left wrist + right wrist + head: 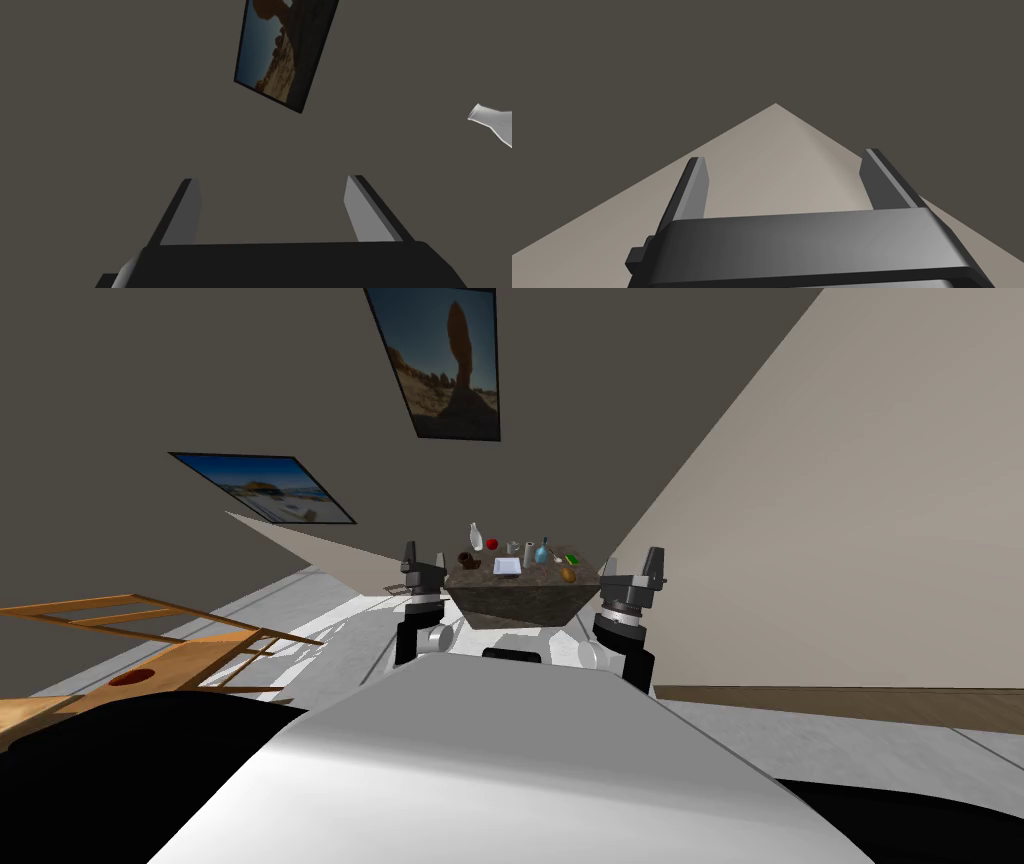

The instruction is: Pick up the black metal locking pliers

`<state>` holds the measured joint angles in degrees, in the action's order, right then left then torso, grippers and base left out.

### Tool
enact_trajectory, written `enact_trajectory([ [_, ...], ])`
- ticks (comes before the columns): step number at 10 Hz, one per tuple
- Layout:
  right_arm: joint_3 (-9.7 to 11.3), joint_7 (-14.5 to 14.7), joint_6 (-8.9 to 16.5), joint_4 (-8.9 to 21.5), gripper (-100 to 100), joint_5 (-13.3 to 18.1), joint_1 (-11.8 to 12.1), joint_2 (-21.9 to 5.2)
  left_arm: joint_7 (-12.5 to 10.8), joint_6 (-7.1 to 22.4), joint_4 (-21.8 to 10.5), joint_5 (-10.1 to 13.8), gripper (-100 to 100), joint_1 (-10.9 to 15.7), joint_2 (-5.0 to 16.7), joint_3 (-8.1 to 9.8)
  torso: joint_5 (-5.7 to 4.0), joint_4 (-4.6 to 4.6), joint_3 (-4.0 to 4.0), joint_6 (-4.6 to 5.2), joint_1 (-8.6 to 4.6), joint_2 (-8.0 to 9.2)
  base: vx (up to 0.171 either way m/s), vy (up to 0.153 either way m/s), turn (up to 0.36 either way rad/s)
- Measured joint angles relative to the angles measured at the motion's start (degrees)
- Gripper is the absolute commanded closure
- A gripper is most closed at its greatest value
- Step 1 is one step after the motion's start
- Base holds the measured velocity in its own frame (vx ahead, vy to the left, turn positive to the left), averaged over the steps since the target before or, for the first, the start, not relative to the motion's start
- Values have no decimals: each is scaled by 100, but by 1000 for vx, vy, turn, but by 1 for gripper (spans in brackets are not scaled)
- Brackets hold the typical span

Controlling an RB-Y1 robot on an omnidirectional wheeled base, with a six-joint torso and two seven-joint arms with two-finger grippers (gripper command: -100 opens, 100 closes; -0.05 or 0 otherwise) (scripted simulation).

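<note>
A small dark stone-topped table (520,598) stands just ahead of me, between my two raised arms. On its top, near the left edge, lies a small dark object (466,559); it is too small to tell whether it is the pliers. My left gripper (423,556) is up beside the table's left edge, its fingers open and empty (272,192). My right gripper (655,560) is up beside the table's right corner, also open with nothing between its fingers (784,170).
The table also holds a white bottle (476,536) (492,120), a red ball (491,544), a white flat tray (506,566), a blue bottle (541,553), a green item (572,558) and an orange-brown item (568,574). A wooden frame (150,638) stands at my left. A beige wall (850,538) runs close on the right.
</note>
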<state>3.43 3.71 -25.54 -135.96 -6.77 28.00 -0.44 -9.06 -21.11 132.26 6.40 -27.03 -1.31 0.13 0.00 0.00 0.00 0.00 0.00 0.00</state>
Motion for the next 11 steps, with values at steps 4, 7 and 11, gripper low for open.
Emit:
enact_trajectory([
  [4,0,0,0,0,0,0,0,0,18,339,-7,-27,-100,61,551,31,-1,-2,-5,1,-3,-9,21,-12,-34],
  [7,0,0,0,0,0,0,0,0,24,805,-21,-51,-100,144,890,104,-2,-3,-9,0,-9,-15,34,-23,-38],
  [11,0,0,0,0,0,0,0,0,22,1402,6,-65,-100,227,1097,197,-1,-3,-7,-1,-5,-11,27,-16,-41],
])
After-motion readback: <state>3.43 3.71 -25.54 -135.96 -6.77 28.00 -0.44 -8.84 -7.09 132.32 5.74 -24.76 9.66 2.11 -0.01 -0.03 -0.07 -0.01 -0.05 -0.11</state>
